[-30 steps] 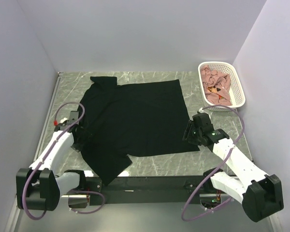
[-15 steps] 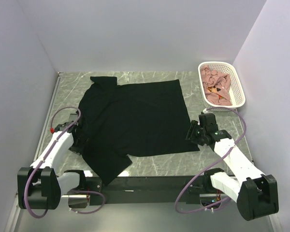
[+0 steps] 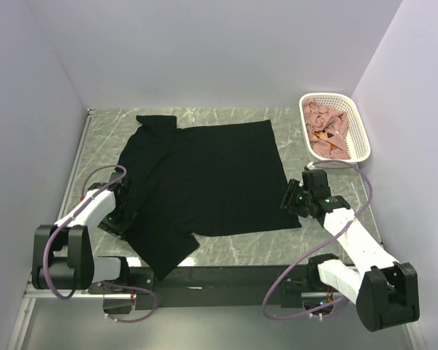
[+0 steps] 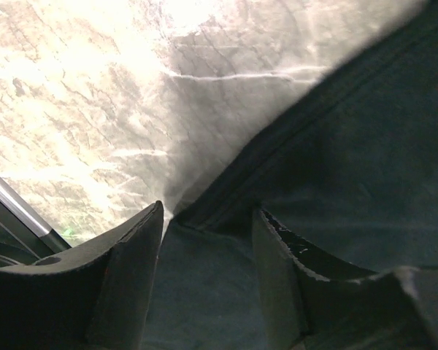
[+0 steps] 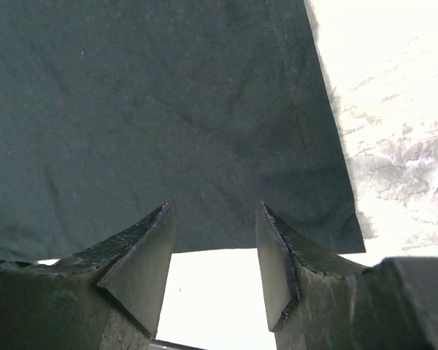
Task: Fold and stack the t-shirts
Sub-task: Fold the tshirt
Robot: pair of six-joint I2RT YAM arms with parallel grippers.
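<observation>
Black t-shirt point(image 3: 204, 182) lay spread flat on the table point(image 3: 248, 248); pink t-shirts point(image 3: 327, 130) sat heaped in the basket point(image 3: 366, 142).
I saw both jaws parted: left gripper point(image 4: 208, 219) over a left-side hem, right gripper point(image 5: 213, 219) over the bottom corner; contact with the cloth I couldn't judge.

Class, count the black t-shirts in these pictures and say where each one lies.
1. The black t-shirt lies spread out on the marble table, one sleeve reaching its near edge. The white basket at far right shows only pink cloth; something could be buried underneath.
</observation>
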